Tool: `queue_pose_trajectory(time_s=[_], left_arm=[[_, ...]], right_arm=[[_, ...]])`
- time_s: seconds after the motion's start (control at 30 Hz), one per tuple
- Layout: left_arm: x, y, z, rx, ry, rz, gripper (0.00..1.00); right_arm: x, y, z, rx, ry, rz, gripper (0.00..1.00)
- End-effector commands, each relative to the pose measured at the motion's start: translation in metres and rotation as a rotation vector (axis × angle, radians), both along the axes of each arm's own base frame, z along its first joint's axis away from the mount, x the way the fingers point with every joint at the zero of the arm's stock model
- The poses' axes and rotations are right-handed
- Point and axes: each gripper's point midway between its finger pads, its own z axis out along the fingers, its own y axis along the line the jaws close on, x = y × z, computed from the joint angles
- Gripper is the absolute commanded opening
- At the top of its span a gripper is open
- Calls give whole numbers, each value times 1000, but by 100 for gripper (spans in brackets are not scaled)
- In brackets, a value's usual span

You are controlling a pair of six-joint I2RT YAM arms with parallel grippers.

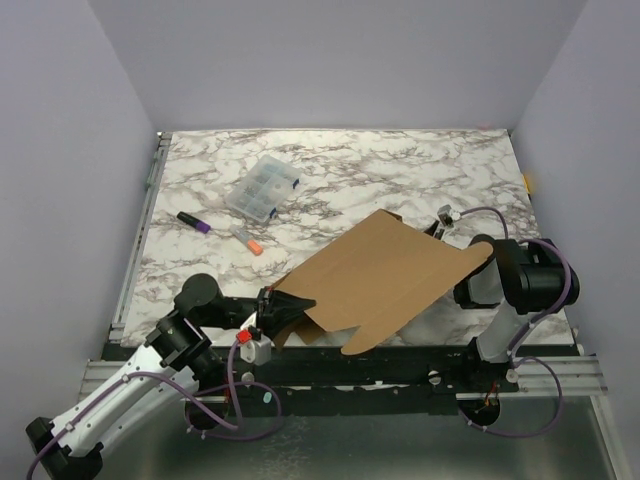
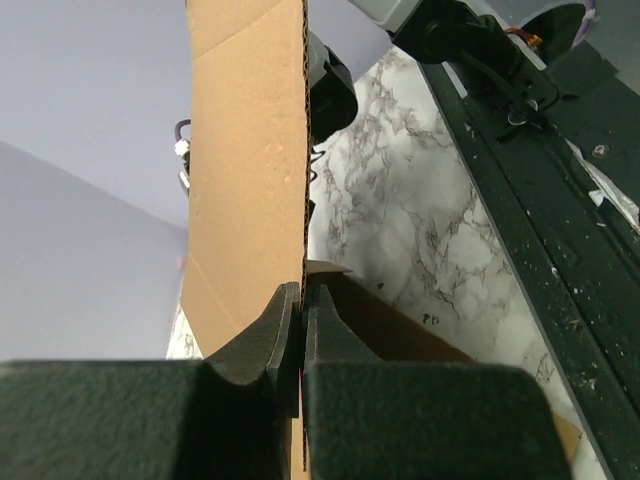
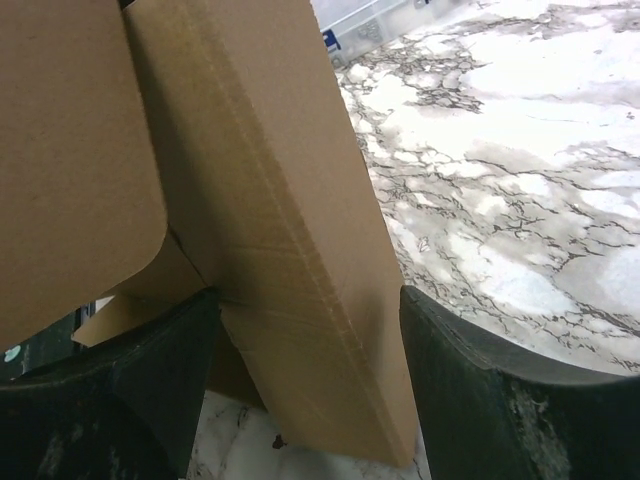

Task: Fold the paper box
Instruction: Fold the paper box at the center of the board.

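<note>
The paper box (image 1: pixel 385 272) is a brown cardboard sheet with flaps, lifted at a slant over the table's near half. My left gripper (image 1: pixel 272 312) is shut on its near-left edge. In the left wrist view the cardboard (image 2: pixel 250 150) stands on edge, with that gripper (image 2: pixel 302 305) pinching its corrugated edge. My right gripper (image 3: pixel 305 385) stands open around a folded flap (image 3: pixel 290 250) at the sheet's right end. Its left finger (image 3: pixel 150 380) lies against the cardboard. No clear gap separates its right finger (image 3: pixel 480 390) from the flap. In the top view the sheet hides those fingers.
A small clear plastic compartment case (image 1: pixel 262 187) sits at the back left. A purple marker (image 1: pixel 194 222) and an orange-tipped one (image 1: pixel 247 240) lie in front of it. The black rail (image 1: pixel 400 365) runs along the near table edge, and the right arm (image 1: pixel 525 280) stands beside the sheet.
</note>
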Motion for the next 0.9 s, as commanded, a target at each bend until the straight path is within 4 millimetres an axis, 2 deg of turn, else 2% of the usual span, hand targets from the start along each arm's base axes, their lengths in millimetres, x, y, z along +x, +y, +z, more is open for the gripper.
queue_pose_trajectory(time_s=[0.0,0.2,0.47,0.7,0.8,0.87], left_arm=[[-7,-4,3,-44,72,-37,0],[-5,-5,3,-49,92,-32,0],[1,-6,5,-70,128,3,0],[3,-10,4,-74,148,1,0],[5,-11,5,-77,152,6,0],[7,-11,5,-78,155,13,0]], right_arm=[[14,0,11,-26,-140,-43,73],[27,-1,8,-52,-129,-73,60],[30,1,10,-55,-129,-69,53],[37,5,4,-74,-142,-64,41],[42,4,4,-80,-153,-81,42],[46,3,6,-84,-162,-96,46]])
